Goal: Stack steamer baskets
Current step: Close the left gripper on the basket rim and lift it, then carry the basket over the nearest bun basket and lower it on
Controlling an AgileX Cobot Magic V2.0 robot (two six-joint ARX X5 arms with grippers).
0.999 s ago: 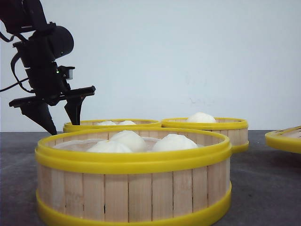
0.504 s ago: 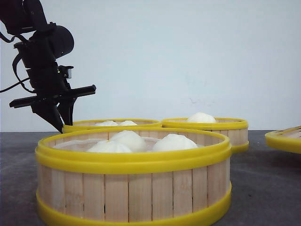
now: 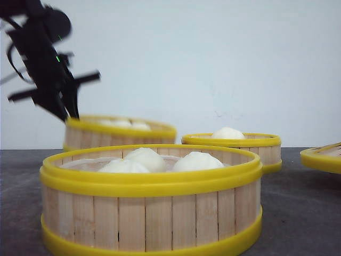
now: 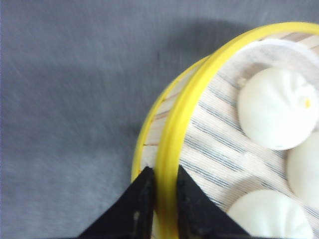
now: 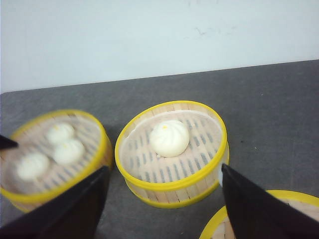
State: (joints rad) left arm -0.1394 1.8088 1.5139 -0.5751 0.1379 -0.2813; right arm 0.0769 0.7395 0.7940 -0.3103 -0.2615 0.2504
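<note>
- Since a second ago, my left end effector [image 3: 68, 109] has closed onto the rim of the far-left round steamer basket with pale bamboo slats and thick yellow plastic rims [image 3: 120, 134] and raised it; before, that basket sat low behind the near one with only its top rim showing, and now its slatted wall is visible, the whole thing tilted and blurred.
- From my left wrist, the two black wedge-shaped fingers [image 4: 134, 209] pinch the smooth yellow top rim between them, one outside the wall, one inside.
- Inside that held basket lies a striped slatted floor under a thin white liner, with three smooth, rounded white buns [image 4: 277, 108] on it.
- Nearest the front camera stands a second steamer basket of the same slats and rims [image 3: 152, 205], resting on the dark grey matte tabletop [image 3: 298, 213], also holding three white buns.
- A third matching steamer basket [image 5: 172, 152] sits on the tabletop to the right of the lifted one, apart from it, holding a single pleated white bun [image 5: 169, 138].
- My right end effector [image 5: 159, 209] hangs back from that third basket, on its near side, with its dark fingers spread wide, holding nothing.
- At the front view's right edge shows part of a flat yellow-rimmed lid [image 3: 322, 156].
</note>
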